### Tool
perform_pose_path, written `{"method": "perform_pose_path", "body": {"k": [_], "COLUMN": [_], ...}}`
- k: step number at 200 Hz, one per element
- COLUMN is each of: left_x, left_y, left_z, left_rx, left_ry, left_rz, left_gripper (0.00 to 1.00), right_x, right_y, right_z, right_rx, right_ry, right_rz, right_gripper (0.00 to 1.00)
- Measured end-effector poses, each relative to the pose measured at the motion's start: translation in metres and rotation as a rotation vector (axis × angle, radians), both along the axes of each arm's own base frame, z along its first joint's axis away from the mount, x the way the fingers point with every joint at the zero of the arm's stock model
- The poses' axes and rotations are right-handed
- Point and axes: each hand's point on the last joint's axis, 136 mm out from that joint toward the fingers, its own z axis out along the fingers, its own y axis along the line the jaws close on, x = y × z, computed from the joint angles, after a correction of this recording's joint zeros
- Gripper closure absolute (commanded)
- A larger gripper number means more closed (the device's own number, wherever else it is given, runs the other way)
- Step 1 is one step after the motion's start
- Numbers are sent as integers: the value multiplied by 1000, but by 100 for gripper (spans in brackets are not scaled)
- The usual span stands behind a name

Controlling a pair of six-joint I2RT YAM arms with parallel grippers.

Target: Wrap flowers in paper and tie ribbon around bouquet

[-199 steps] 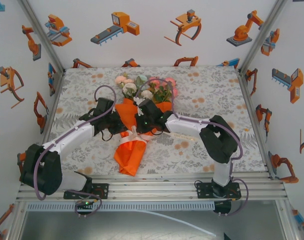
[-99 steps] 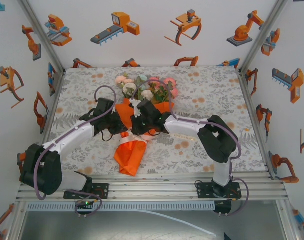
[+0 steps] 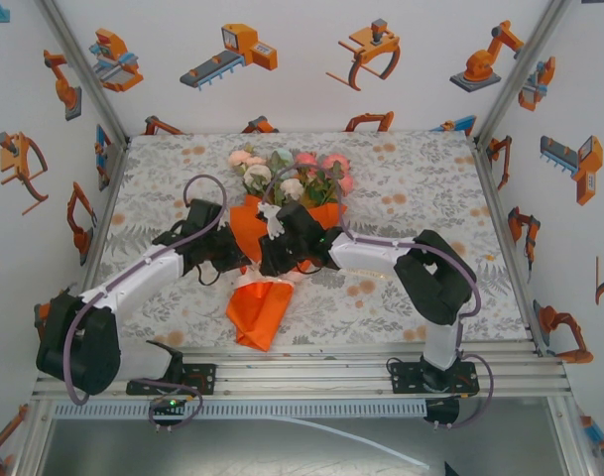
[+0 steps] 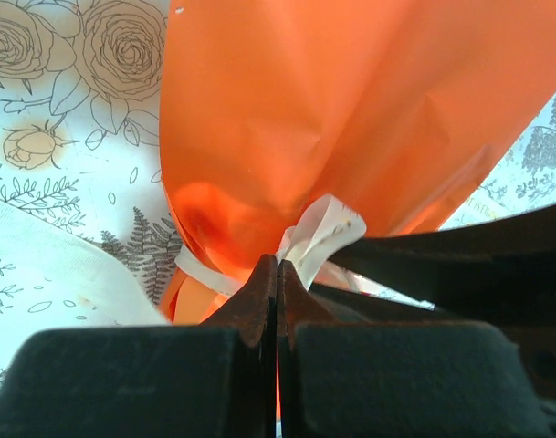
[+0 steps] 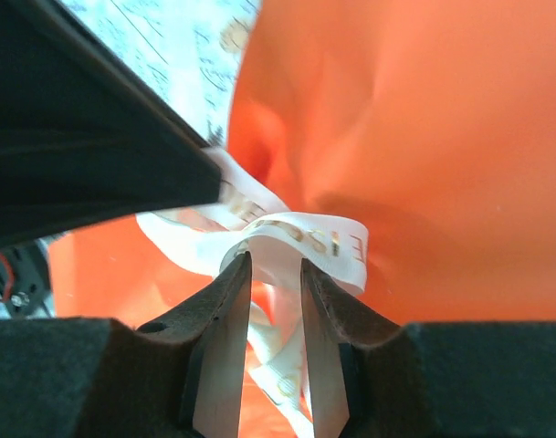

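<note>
Orange paper [image 3: 257, 312], cream lettered ribbon [image 5: 305, 234], leaf-printed grey tablecloth [image 3: 421, 178].

Left arm [image 3: 143, 273] reaches from its base toward 1 o'clock, wrist bent so the left gripper [image 4: 277, 265] points about 4 o'clock, jaws pressed tight together. Right arm [image 3: 381, 253] is folded at the elbow, forearm running toward 9 o'clock, right gripper [image 5: 276, 263] tipped toward 8, jaws slightly apart. The two grippers sit just beside each other

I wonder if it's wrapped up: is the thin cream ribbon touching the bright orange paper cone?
Touching. In the left wrist view the thin cream ribbon lies tight against the bright orange paper cone, right where the paper narrows.
</note>
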Motion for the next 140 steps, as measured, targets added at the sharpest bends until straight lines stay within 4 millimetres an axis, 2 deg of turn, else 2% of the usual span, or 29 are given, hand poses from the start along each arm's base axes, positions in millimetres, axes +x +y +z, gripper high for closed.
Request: {"method": "perform_pose_path", "body": {"k": [16,54,92,114,140], "left_x": [0,0,0,0,0], "left_y": [-2,-3,-5,-5,-5], "left_z": [1,2,3,3,3], "left_rx": [-6,-15,-25,-26,-25], "left_ry": [-4,-4,-8,-8,-8], "left_rz": [-9,-15,-21,-21,-21], "left_gripper": [100,100,100,100,100], "right_x": [-1,2,3,0,1], "right_y": [-9,-18,-28,-30,-24], "right_z": [-3,11,3,1,8], "right_rx": [-47,-76,-129,-148,-139], "right_ry": [-12,-49,-46,-27,-19], "right_rz": [-4,-25,-51,-46,-36], "right_gripper": [68,67,67,67,70]}}
